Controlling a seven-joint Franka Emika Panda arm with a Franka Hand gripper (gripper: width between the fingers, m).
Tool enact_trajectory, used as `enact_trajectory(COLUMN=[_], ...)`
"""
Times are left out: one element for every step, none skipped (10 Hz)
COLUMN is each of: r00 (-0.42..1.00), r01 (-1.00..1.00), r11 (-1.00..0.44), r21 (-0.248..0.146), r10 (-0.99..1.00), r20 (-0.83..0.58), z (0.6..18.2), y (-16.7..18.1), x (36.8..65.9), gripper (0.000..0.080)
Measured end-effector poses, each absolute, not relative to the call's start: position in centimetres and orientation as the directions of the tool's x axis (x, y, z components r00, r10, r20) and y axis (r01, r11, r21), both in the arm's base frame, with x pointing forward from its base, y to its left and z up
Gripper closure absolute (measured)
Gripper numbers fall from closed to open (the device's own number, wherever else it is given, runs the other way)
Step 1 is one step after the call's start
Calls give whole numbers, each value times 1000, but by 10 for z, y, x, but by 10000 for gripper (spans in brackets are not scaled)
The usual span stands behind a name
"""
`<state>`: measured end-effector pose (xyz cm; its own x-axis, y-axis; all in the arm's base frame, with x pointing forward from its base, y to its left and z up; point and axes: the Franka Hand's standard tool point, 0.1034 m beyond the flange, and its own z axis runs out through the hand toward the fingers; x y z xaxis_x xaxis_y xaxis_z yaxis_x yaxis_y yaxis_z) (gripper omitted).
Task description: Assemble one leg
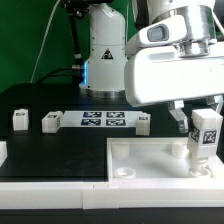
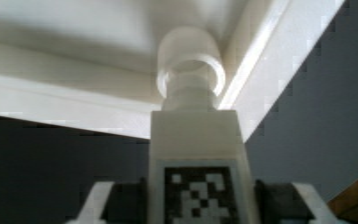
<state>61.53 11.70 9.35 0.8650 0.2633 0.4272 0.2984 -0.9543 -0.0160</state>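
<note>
1. Hand (image 1: 205, 120) of mine pinches the leg (image 1: 206, 136) by its sides, with the tag facing outward.
2. The leg stands upright at the exterior view's right, its tip meeting a round corner socket (image 2: 197, 70) of the white tabletop (image 1: 150, 158).

Leg (image 1: 205, 136): white, with black-and-white square tag on side; wrist view shows tag's blocky black pattern on white ground.
Tabletop (image 1: 140, 160): plain white, grey shadow in recesses.
Tool (image 1: 202, 118): white housing.
Counter (image 1: 60, 150): black.
Marker board (image 1: 103, 121): white, two rows of black-and-white tags.
Loose leg (image 1: 19, 119): white, dark tag.
Arm base (image 1: 105, 50): white, black triangle sticker, blue glow beside it.
Backdrop (image 1: 30, 30): green.
</note>
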Motion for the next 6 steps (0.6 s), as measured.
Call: enact_trajectory(r00=[866, 868, 862, 860, 861, 858], r01=[299, 299, 298, 299, 299, 298], r11=[-954, -954, -954, -954, -954, -955], r21=[-17, -18, -14, -14, -14, -13], r10=[264, 265, 262, 263, 264, 262], r20=[425, 421, 434, 437, 436, 441], z=[91, 87, 85, 82, 79, 77], y=[118, 118, 118, 119, 120, 120], x=[614, 612, 613, 612, 611, 611], gripper=[509, 509, 508, 508, 508, 508])
